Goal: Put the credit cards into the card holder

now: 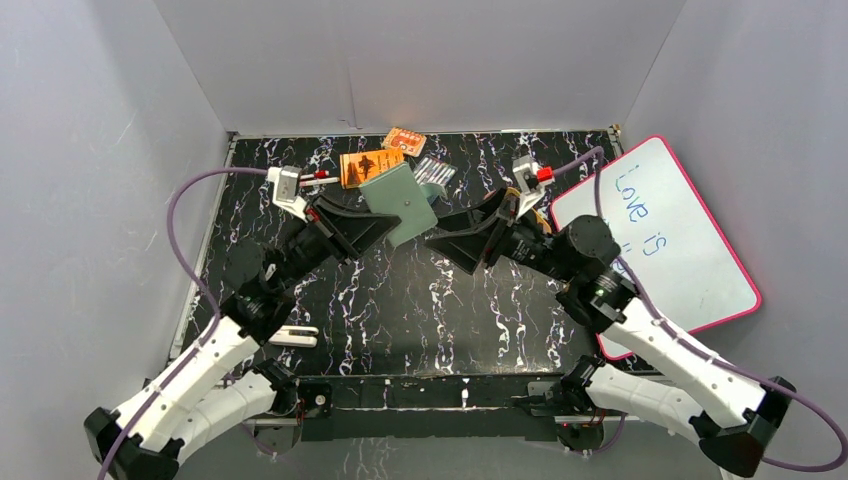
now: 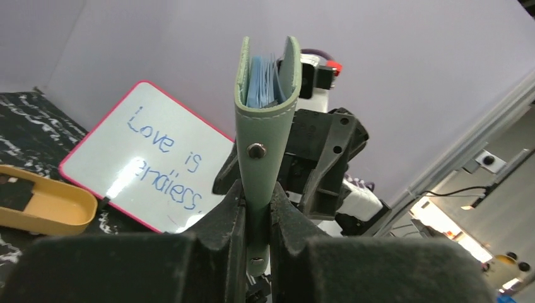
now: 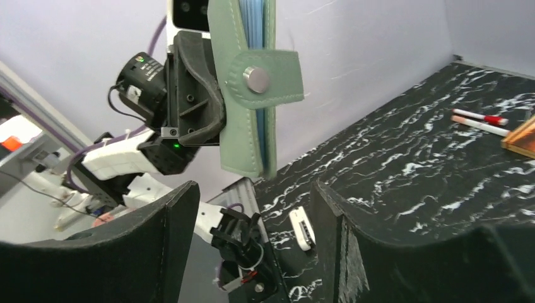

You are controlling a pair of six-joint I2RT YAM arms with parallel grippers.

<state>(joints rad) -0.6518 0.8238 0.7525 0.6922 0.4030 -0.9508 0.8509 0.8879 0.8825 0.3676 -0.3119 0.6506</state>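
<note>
My left gripper (image 1: 385,222) is shut on the sage-green card holder (image 1: 402,203) and holds it upright above the table. In the left wrist view the fingers pinch its spine edge (image 2: 257,208), and the holder (image 2: 264,120) gapes slightly, showing pale blue sleeves. My right gripper (image 1: 436,240) is open and empty, facing the holder from the right, a short gap away. In the right wrist view the holder (image 3: 243,120) hangs above my open right gripper (image 3: 255,208), its snap tab fastened. A dark flat card (image 2: 14,192) lies in a tan tray (image 2: 53,211); no card shows in the top view.
Two orange boxes (image 1: 368,166) (image 1: 404,140) and a pack of pens lie at the back. A pink-rimmed whiteboard (image 1: 665,235) lies right. A small white object (image 1: 292,336) lies near the left arm. Red-capped markers (image 3: 478,118) lie on the table.
</note>
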